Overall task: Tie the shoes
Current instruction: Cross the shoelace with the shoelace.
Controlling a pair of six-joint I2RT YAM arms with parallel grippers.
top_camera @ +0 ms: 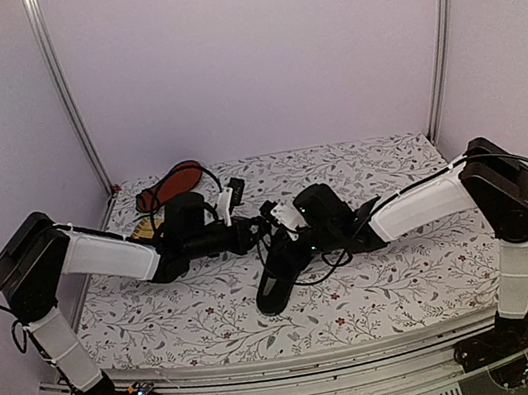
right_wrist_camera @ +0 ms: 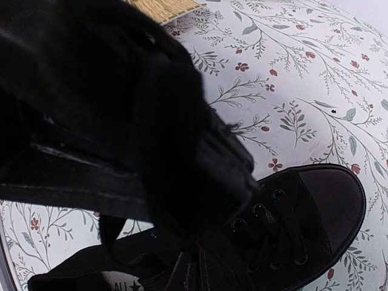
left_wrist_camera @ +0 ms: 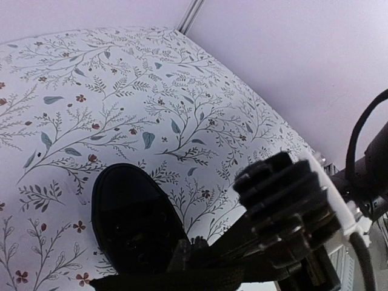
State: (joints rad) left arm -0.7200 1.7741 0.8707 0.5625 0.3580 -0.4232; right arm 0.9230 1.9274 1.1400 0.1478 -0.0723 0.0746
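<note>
We log the left gripper (top_camera: 266,219) and right gripper (top_camera: 294,225) clamped tight, tips nearly meeting above the upright shoe (top_camera: 280,281) at mid-table (top_camera: 410,284), each, we judge, pinching one of its laces (right_wrist_camera: 285,224) taut for knotting, while the second shoe (top_camera: 173,184) lies sole-up at the far-left corner.

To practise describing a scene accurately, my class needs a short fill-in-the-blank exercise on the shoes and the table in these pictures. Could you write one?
1. The shoe near the middle of the table is ____ in colour.
2. The other shoe, at the far left corner, shows its reddish-orange ____.
3. The table cover is printed with leafy twigs and small red ____.

Missing words: black; sole; flowers.
</note>
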